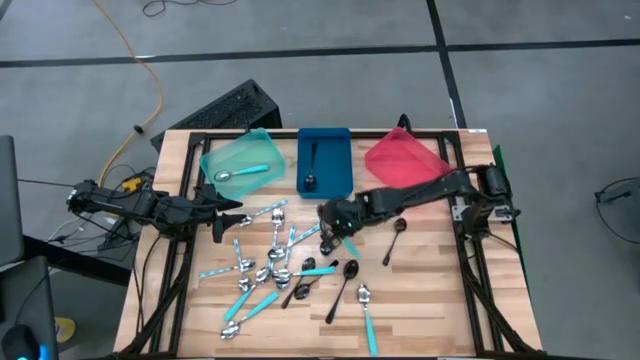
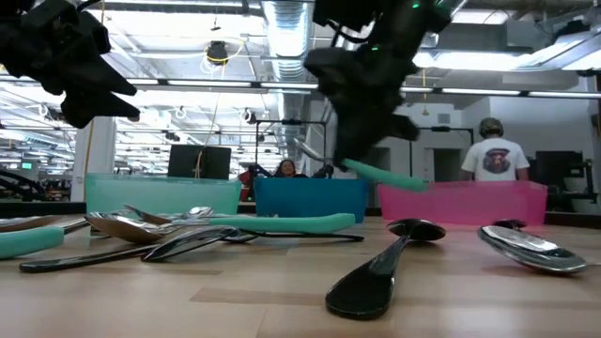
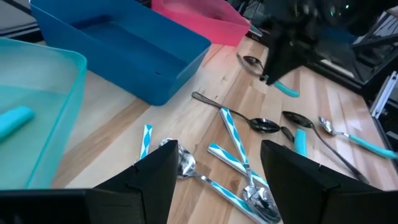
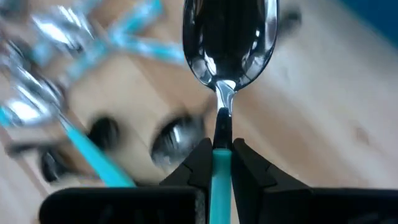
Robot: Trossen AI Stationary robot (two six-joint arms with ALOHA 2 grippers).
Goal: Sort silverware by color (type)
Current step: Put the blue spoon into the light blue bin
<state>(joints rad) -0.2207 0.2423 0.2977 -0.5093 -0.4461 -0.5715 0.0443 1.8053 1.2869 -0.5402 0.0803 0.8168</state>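
Three trays (image 1: 324, 160) line the worktop (image 1: 430, 300) far edge; spoons (image 1: 270, 270) scattered left-centre, near of them; one spoon (image 1: 394, 240) lies right, apparently alone.

No text, label, brand or number could be read anywhere. The person's shirt (image 2: 495, 160) in the room behind the desk carried a dark print, too small to make out.
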